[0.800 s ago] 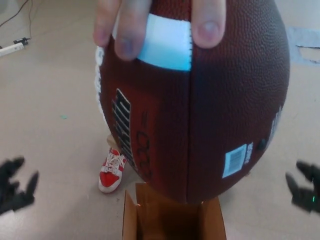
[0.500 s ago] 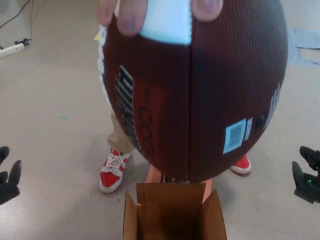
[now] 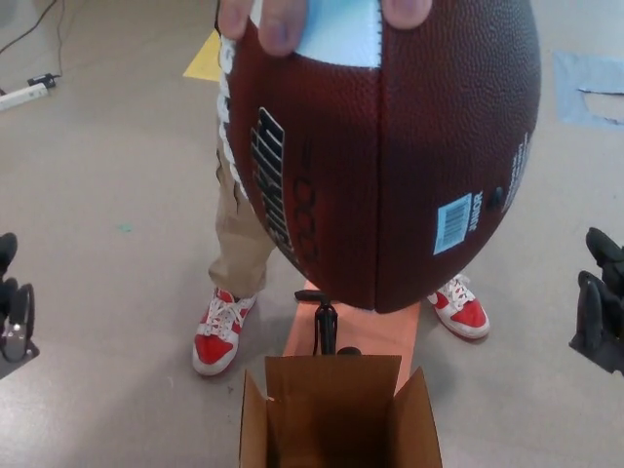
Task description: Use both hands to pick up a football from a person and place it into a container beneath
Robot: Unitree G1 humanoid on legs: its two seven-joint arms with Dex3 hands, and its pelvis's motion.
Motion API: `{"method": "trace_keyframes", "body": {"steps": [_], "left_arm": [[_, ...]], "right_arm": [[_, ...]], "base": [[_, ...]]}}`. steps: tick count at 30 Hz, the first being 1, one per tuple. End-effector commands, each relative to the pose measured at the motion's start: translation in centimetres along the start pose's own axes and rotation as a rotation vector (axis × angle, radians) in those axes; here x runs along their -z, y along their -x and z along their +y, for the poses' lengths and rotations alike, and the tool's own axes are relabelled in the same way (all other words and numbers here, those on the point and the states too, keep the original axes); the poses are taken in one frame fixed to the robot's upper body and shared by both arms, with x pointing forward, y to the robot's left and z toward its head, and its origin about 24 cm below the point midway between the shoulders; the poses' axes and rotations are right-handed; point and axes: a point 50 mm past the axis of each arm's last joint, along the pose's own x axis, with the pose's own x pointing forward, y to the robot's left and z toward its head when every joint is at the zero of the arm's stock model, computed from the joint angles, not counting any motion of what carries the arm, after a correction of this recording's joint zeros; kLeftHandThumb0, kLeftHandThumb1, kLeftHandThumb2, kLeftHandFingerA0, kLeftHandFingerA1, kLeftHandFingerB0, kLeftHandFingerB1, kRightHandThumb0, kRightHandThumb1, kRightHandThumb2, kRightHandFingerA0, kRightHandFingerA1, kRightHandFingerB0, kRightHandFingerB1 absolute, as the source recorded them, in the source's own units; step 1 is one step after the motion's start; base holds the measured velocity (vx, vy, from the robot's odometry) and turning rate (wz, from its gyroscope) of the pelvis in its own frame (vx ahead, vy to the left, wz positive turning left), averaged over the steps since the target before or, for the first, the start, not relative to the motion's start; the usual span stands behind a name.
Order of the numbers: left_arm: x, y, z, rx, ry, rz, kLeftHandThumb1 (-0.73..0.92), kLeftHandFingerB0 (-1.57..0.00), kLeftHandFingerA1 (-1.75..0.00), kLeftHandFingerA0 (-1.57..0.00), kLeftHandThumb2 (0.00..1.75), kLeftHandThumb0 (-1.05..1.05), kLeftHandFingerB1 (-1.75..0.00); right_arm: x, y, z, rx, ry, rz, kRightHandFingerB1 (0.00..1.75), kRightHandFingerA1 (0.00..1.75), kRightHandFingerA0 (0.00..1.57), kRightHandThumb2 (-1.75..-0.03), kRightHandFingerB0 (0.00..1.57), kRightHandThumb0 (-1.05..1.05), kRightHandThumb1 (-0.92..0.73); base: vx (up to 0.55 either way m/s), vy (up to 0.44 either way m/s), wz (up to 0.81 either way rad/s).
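A brown football [image 3: 390,166] with a white stripe, black lettering and a barcode label fills the upper middle of the head view, point down. A person's fingers [image 3: 278,24] grip its top. Below it stands an open cardboard box [image 3: 336,414] with its flaps up. My left hand [image 3: 15,317] shows at the left edge and my right hand [image 3: 600,307] at the right edge. Both are open, fingers apart, well clear of the ball and lower than its middle.
The person's legs in tan trousers [image 3: 239,234] and red-and-white shoes [image 3: 219,331] stand behind the box. An orange stand [image 3: 375,331] with a black pump [image 3: 324,322] sits between the shoes. A white power strip [image 3: 24,93] lies far left on the floor.
The football has moved up and away, revealing the person's legs, both shoes and the stand. My left hand has risen slightly at the frame's edge; my right hand has risen slightly.
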Motion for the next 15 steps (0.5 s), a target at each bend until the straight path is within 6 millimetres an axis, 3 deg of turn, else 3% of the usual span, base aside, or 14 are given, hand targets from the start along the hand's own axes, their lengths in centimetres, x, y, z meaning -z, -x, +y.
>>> {"method": "trace_keyframes", "body": {"steps": [1,2,9,15], "left_arm": [[-7.0,5.6,-0.5,0.094,0.072,-0.387,0.72,0.00,0.00,0.00,0.96,-0.88,-0.08],[-8.1,6.0,-1.0,0.108,0.060,-0.428,0.81,0.00,-0.03,0.00,1.16,-0.97,-0.08],[-12.4,7.8,-3.4,0.175,0.029,-0.613,0.78,0.00,-0.04,0.00,1.15,-0.96,-0.10],[-13.5,7.2,-4.5,0.178,0.021,-0.636,0.78,0.00,-0.08,0.00,1.15,-0.94,-0.08]], "right_arm": [[-7.2,5.6,-0.6,0.021,-0.142,-0.465,0.08,0.14,0.07,-1.16,0.06,-0.95,-0.83],[-8.5,6.0,-0.4,0.003,-0.141,-0.515,0.08,0.09,0.00,-1.17,0.00,-0.92,-0.84],[-13.0,7.1,1.6,-0.066,-0.106,-0.704,0.06,0.12,0.00,-1.18,0.00,-0.94,-0.83],[-14.9,6.8,3.5,-0.099,-0.111,-0.736,0.14,0.18,0.08,-1.13,0.08,-0.93,-0.77]], "base": [[0.00,0.000,0.00],[0.00,0.000,0.00],[0.00,0.000,0.00],[0.00,0.000,0.00]]}}
